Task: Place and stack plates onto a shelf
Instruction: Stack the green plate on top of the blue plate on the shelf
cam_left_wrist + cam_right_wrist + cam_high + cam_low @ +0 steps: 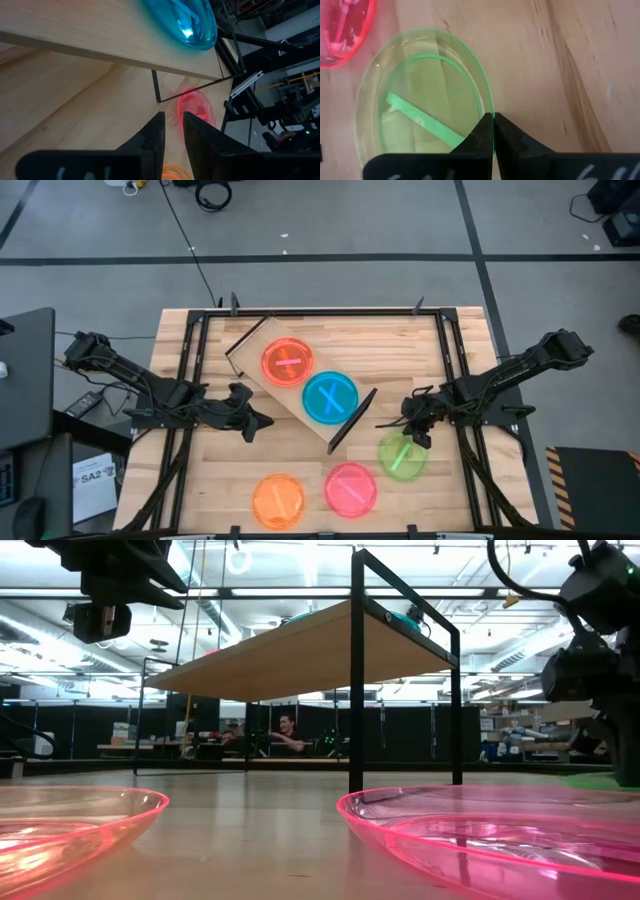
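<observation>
The shelf (300, 385) stands slantwise in the middle of the table on its dark end panels, with a red-orange plate (288, 362) and a cyan plate (330, 398) lying on its board. A green plate (402, 456), a pink plate (351, 488) and an orange plate (278, 500) lie flat on the tabletop nearer the front edge. My right gripper (415, 436) is shut on the green plate's rim. My left gripper (262, 420) hovers left of the shelf with a narrow gap between its fingers (172, 125) and nothing in it. My right gripper pinches the green plate's raised rim (491, 111) between its two fingers, on the side of the plate toward the table's far right. The fingers slant down from the right, one inside the rim and one outside. The plate's base still looks to lie on the table.
The shelf's dark end panel (352, 420) stands close to the left of my right gripper. Black frame rails (455, 380) run along both sides of the wooden table. In the low view the pink plate (500, 830) fills the foreground, and a person sits far behind.
</observation>
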You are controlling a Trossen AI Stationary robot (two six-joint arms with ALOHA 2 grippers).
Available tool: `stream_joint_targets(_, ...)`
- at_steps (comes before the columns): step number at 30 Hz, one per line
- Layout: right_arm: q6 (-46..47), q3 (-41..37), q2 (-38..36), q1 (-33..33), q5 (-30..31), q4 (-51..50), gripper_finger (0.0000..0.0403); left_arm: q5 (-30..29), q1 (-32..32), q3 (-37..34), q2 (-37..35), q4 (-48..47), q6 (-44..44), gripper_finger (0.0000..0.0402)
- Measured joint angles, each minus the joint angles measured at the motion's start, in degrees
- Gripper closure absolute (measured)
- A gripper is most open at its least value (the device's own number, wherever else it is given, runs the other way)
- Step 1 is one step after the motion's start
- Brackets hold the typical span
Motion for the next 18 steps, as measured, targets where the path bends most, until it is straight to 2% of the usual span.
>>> stream_joint_targets(18,-3.1,9.7,0.0,0.0,1.6,-12.8,0.0393,0.0,0.0,0.0,0.0,0.0,0.0,0.0326)
